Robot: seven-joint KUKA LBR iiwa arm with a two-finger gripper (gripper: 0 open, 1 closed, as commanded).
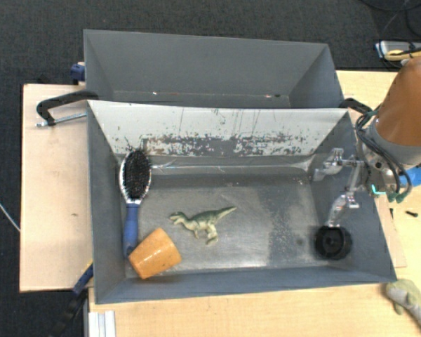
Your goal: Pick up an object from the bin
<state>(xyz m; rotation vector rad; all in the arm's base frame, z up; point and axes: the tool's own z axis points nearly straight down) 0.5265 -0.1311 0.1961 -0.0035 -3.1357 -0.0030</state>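
Note:
My gripper (pixel 335 187) hangs over the right end of the bin, open, with nothing between its two metal fingers. One fingertip (pixel 325 168) points towards the back wall. The other fingertip (pixel 341 208) sits just above a small black round object (pixel 332 242) in the front right corner, and I cannot tell whether they touch. A pale green toy dinosaur (pixel 203 221) lies on the bin floor left of centre, well away from the gripper.
At the left side lies a hairbrush (pixel 135 179) with a black head and blue handle. An orange cup (pixel 154 253) lies on its side in the front left corner. The arm with its orange cover comes in over the right rim.

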